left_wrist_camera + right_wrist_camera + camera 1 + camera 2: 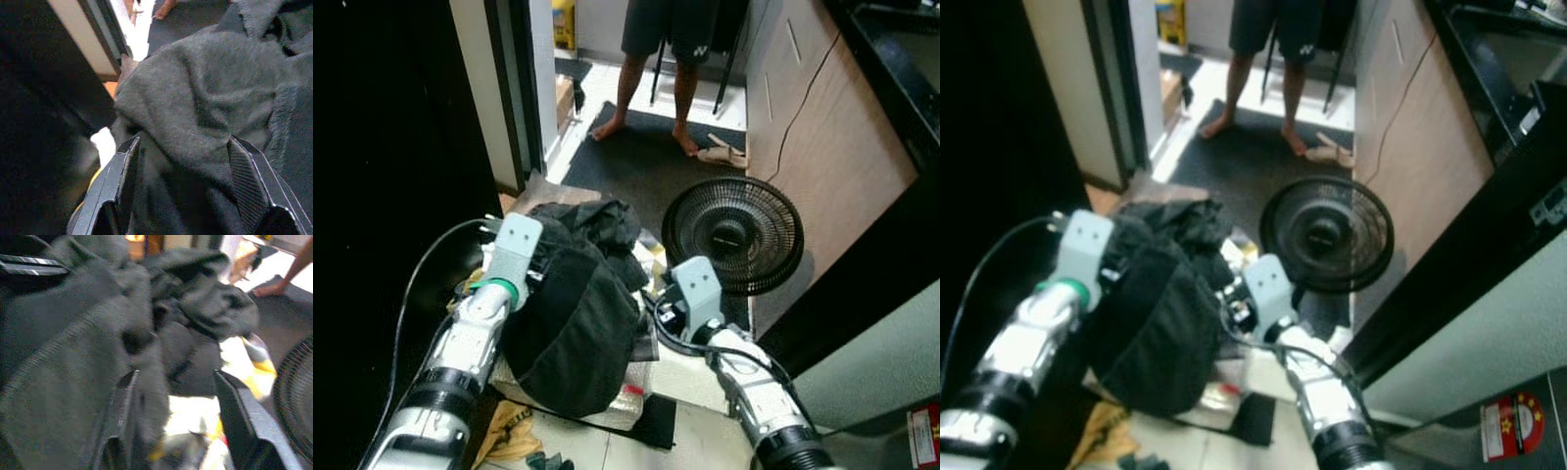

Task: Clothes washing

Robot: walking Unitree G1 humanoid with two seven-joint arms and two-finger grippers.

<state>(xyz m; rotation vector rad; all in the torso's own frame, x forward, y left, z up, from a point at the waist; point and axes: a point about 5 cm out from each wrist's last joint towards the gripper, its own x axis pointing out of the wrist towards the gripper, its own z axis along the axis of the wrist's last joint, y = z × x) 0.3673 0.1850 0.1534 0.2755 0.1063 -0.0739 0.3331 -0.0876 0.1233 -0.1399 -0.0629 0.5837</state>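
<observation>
Clothes (573, 313), a dark heap of them, sit bundled between the robot's two arms, low over the floor just left of the black fan (733, 233). From where I stand the left gripper (188, 161) has its fingers spread wide with grey cloth bunched between them, pressing in on the heap's far side from the fan. The right gripper (178, 404) is parted too, on the fan's side of the heap, its fingers alongside the cloth. Beyond the fan a person's bare feet (685, 140) stand on a dark mat (646, 162). Right of the fan runs a wooden cabinet (822, 117).
</observation>
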